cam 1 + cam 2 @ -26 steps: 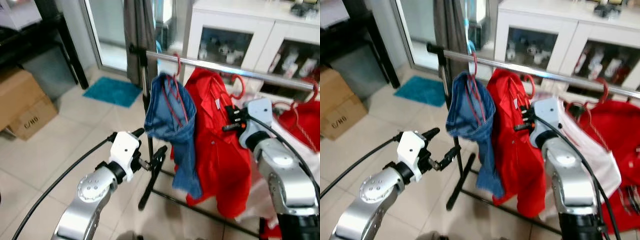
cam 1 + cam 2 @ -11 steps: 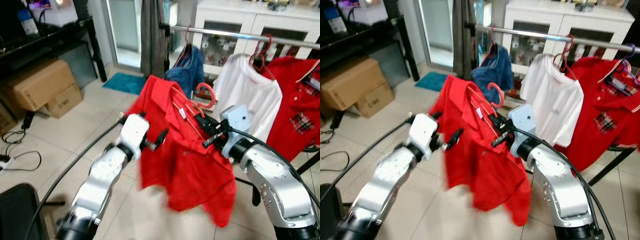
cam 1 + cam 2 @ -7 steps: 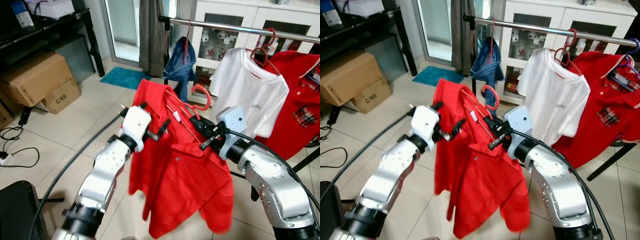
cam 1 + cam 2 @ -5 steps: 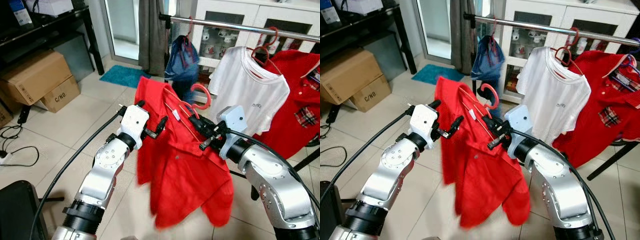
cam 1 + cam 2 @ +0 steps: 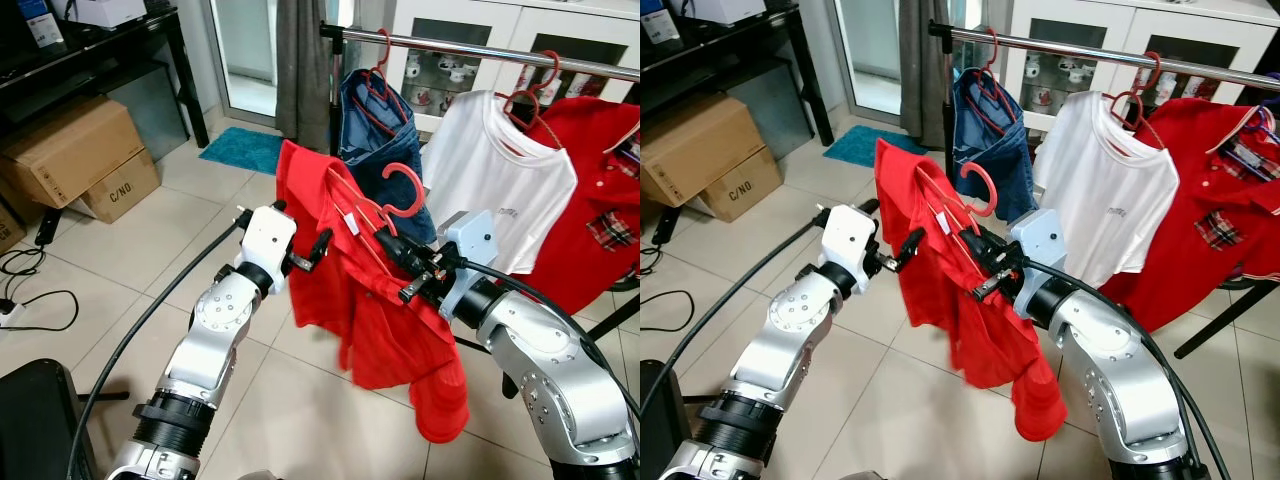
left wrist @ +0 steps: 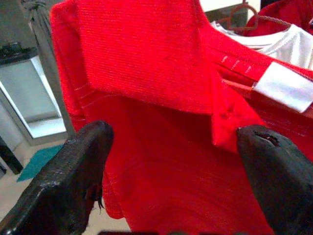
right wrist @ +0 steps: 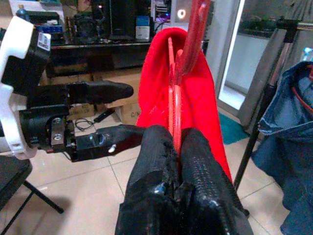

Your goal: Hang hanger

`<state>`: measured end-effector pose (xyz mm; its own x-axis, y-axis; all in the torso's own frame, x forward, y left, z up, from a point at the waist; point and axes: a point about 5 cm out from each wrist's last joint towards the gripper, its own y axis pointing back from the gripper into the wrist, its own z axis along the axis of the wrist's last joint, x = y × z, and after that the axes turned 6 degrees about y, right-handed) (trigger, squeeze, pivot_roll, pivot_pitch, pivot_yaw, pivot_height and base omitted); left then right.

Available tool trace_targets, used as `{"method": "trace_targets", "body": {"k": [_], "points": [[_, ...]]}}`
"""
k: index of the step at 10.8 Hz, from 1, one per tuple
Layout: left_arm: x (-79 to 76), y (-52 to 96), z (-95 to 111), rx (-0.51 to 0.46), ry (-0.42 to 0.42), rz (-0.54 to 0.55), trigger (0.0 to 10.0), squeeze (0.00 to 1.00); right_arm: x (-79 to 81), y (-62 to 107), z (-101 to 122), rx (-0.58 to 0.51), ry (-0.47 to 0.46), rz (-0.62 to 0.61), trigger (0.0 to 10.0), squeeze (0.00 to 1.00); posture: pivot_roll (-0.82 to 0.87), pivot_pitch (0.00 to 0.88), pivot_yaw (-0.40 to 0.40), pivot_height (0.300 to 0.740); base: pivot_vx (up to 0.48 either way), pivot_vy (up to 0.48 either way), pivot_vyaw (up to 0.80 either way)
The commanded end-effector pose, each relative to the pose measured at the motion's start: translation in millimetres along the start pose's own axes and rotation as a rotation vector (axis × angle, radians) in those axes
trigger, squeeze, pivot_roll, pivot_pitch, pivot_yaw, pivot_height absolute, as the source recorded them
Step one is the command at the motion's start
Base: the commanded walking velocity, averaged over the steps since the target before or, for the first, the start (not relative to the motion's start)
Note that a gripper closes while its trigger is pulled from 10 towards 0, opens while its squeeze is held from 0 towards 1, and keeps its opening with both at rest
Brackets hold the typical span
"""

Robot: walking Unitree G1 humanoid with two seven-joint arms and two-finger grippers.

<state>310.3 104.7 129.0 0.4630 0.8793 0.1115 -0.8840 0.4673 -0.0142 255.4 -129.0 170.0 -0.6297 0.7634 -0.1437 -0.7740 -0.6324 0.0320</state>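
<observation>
A red shirt (image 5: 375,310) hangs on a red wire hanger (image 5: 398,190), held in the air in front of the clothes rail (image 5: 480,50). My right gripper (image 5: 392,252) is shut on the hanger's wires just below the hook, and they are pinched between the fingers (image 7: 195,152) in the right wrist view. My left gripper (image 5: 298,236) is open at the shirt's left shoulder. In the left wrist view its fingers (image 6: 73,181) stand wide apart with the red shirt (image 6: 156,98) close ahead between them. Whether they touch the cloth is unclear.
On the rail hang blue jeans (image 5: 375,120) on red hangers, a white T-shirt (image 5: 490,190) and a red polo (image 5: 590,230). Behind stands a white cabinet (image 5: 520,25). Cardboard boxes (image 5: 70,160), floor cables (image 5: 30,300) and a black seat (image 5: 30,420) lie to the left.
The red shirt has come off the rail in my right gripper and the view has pulled back. Over the last half second its lower part swung right and the jeans swayed.
</observation>
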Motion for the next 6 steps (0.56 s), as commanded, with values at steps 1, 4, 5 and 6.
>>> {"method": "trace_targets", "body": {"k": [1, 4, 5, 6], "points": [[0.2, -4.8, 8.0, -0.033, -0.001, -0.027, 10.0, 0.0, 0.8, 2.5, 10.6, -0.044, 0.015, 0.015, 0.0, 0.0, -0.11, 0.0, 0.031, 0.74, 0.0, 0.0, 0.0], [-2.9, -7.4, 11.2, -0.059, 0.035, -0.067, 8.9, 0.0, 1.7, 3.6, 13.1, -0.053, 0.018, 0.015, 0.0, 0.0, -0.12, 0.0, 0.038, 0.74, 0.0, 0.0, 0.0], [-3.6, -8.8, 13.0, -0.069, 0.047, -0.077, 8.1, 0.0, 1.8, 3.9, 13.3, -0.055, 0.019, 0.015, 0.0, 0.0, -0.12, 0.0, 0.042, 0.74, 0.0, 0.0, 0.0], [-4.2, -9.7, 13.0, -0.071, 0.064, -0.087, 4.8, 0.0, 2.3, 4.2, 13.4, -0.056, 0.02, 0.016, 0.0, 0.0, -0.12, 0.0, 0.045, 0.74, 0.0, 0.0, 0.0]]}}
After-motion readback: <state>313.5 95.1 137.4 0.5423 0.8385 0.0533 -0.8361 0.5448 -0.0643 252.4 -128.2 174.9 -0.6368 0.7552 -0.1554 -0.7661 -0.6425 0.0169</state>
